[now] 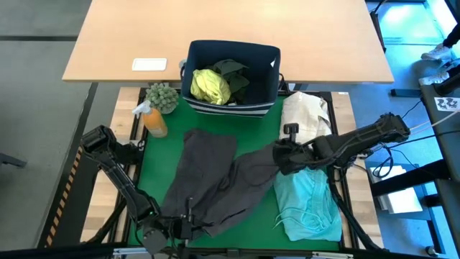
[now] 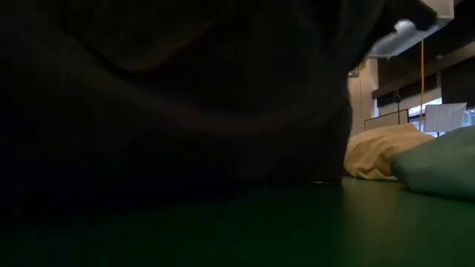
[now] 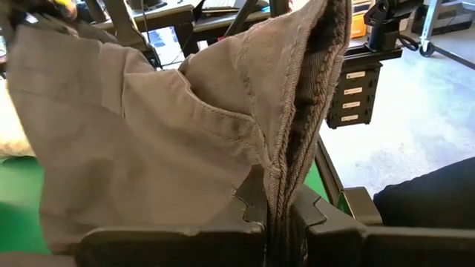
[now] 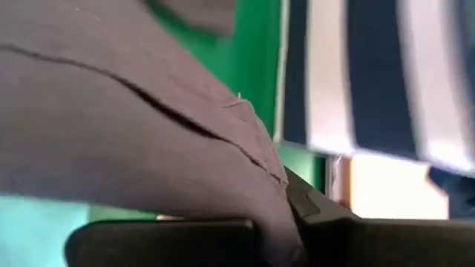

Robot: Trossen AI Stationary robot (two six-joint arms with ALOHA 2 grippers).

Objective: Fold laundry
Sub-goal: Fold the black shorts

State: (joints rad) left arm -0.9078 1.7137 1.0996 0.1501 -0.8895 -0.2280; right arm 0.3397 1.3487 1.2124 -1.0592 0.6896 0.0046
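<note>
A charcoal grey garment [image 1: 215, 180] of the laundry lies spread across the green mat [image 1: 259, 122]. My left gripper [image 1: 188, 224] is shut on it at its near edge. At its right end, my right gripper [image 1: 279, 157] is shut on it as well. A turquoise garment [image 1: 309, 205] lies flat at the near right of the mat. A bright yellow-green shirt [image 1: 210, 85] and a dark olive piece [image 1: 233, 72] sit inside the navy bin [image 1: 269, 57]. In the low view the grey garment [image 2: 171, 96] hides most of the scene. My left gripper pinches a thick ribbed edge [image 3: 280, 194] of the grey garment between its two fingers [image 3: 315, 215]. Several layers stand folded together there. The cloth rises from the fingers and drapes away toward the mat. My right gripper pinches a fold of the grey garment [image 4: 269, 194] between its two fingers [image 4: 315, 211], coming from the table's right and slanting down. That end is raised off the mat, and the rest of the garment trails down to the mat toward the left.
A cream-beige cloth bundle [image 1: 305, 111] lies at the far right of the mat, beside the bin. An orange spray bottle [image 1: 153, 119] and a small potted plant [image 1: 164, 97] stand at the far left. A wooden table [image 1: 108, 43] lies beyond.
</note>
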